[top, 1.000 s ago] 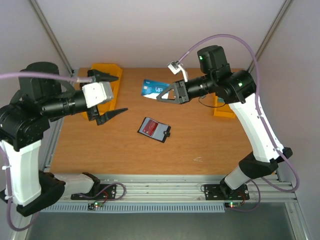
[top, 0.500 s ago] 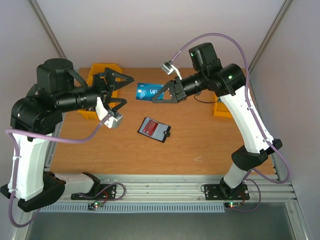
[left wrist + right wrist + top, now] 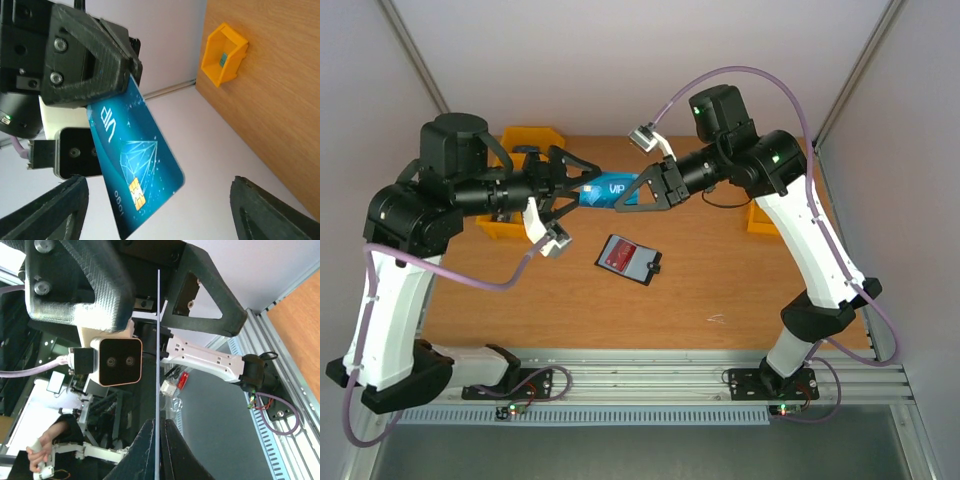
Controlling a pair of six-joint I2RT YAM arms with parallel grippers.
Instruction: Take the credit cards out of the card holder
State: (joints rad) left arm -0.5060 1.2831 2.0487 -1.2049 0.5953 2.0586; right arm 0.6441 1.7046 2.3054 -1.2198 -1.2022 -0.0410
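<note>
Top external: wide-spread left tool (image 3: 583, 182) has reached the credit card (image 3: 605, 192) pinched by right tool (image 3: 622, 203).

On the wooden table (image 3: 720, 290) — left yellow bin (image 3: 530, 135), right yellow bin (image 3: 758, 220), well apart.

The right pincer (image 3: 133, 75) hides one end of the blue card (image 3: 136, 167).

Left gripper (image 3: 586, 187) and right gripper (image 3: 624, 199), facing across a credit card (image 3: 603, 190), bar the table's (image 3: 720, 290) far middle. Yellow bins (image 3: 525, 140) (image 3: 760, 218) fill its far-left corner and right edge. Bare wood rings the card holder (image 3: 628, 259).
</note>
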